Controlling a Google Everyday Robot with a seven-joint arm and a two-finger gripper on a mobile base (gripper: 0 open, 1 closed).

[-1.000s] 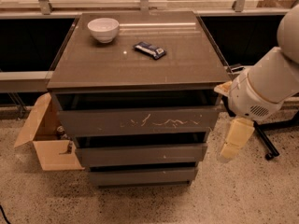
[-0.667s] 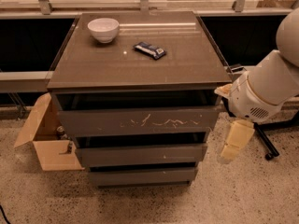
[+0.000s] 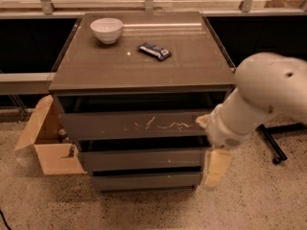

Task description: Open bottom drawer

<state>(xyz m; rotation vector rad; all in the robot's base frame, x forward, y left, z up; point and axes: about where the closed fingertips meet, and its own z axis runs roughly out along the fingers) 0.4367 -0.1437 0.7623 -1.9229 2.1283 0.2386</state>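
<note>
Camera view. Gripper (image 3: 214, 169): hangs at the right front corner of the cabinet (image 3: 144, 75), just beside the bottom drawer (image 3: 146, 180); contact and how far open cannot be told. Bottom drawer: lowest, slimmest front, near the floor. On top: white bowl (image 3: 106, 30); dark packet (image 3: 154, 51), writing unreadable. Left: open cardboard box (image 3: 48, 143).
</note>
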